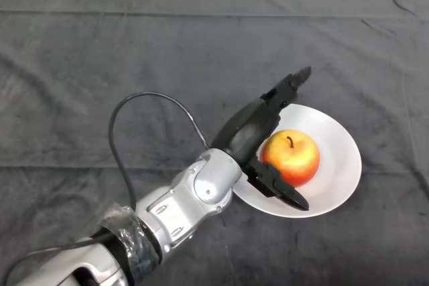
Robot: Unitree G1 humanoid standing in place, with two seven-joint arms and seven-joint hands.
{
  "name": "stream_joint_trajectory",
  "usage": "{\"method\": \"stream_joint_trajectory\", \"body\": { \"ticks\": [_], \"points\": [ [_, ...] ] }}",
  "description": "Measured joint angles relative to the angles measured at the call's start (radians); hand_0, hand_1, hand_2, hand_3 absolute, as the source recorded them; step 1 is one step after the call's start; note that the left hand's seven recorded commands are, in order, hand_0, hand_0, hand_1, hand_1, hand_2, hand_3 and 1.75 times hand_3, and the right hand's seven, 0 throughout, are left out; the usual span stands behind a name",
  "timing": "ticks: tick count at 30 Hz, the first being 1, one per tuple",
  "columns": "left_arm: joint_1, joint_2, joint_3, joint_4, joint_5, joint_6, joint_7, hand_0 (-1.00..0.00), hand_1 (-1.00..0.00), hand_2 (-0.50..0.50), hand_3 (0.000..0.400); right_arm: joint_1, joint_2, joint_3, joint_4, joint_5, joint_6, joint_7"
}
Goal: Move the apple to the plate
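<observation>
A red and yellow apple (291, 157) with a short stem rests upright on the white plate (338, 165), at the plate's middle. My left hand (249, 132) is over the plate's left rim, right beside the apple. Its fingers (288, 88) stretch straight past the apple's far side, and the thumb (281, 189) reaches along the apple's near side. The hand is open and spread around the apple, with small gaps showing between the fingers and the fruit.
A dark wrinkled cloth (134, 51) covers the whole table. My silver-grey forearm (181, 202) comes in from the lower left and hides the plate's left edge.
</observation>
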Motion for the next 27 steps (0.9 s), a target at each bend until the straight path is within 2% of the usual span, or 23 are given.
{"method": "stream_joint_trajectory", "body": {
  "ticks": [4, 7, 11, 17, 27],
  "points": [
    [0.017, 0.073, 0.092, -0.07, -0.025, -0.001, -0.024, 0.0, 0.0, 0.0, 0.0, 0.0, 0.0, -0.0002, 0.0, 0.0, 0.0, 0.0],
    [0.059, 0.125, 0.176, -0.118, -0.047, -0.011, -0.03, 0.0, 0.0, 0.0, 0.0, 0.0, 0.0, -0.0002, 0.0, 0.0, 0.0, 0.0],
    [0.144, 0.215, 0.293, -0.165, -0.088, -0.033, -0.05, 0.0, 0.0, 0.0, 0.0, 0.0, 0.0, -0.0004, 0.0, 0.0, 0.0, 0.0],
    [0.276, 0.315, 0.478, -0.173, -0.167, -0.069, -0.072, 0.0, 0.0, 0.0, 0.0, 0.0, 0.0, -0.0008, 0.0, -0.0002, -0.001, 0.0],
    [0.481, 0.427, 0.802, -0.173, -0.286, -0.166, -0.125, 0.0, 0.0, 0.0, 0.0, 0.0, 0.0, -0.0001, 0.0, 0.0, 0.0, 0.0]
  ]
}}
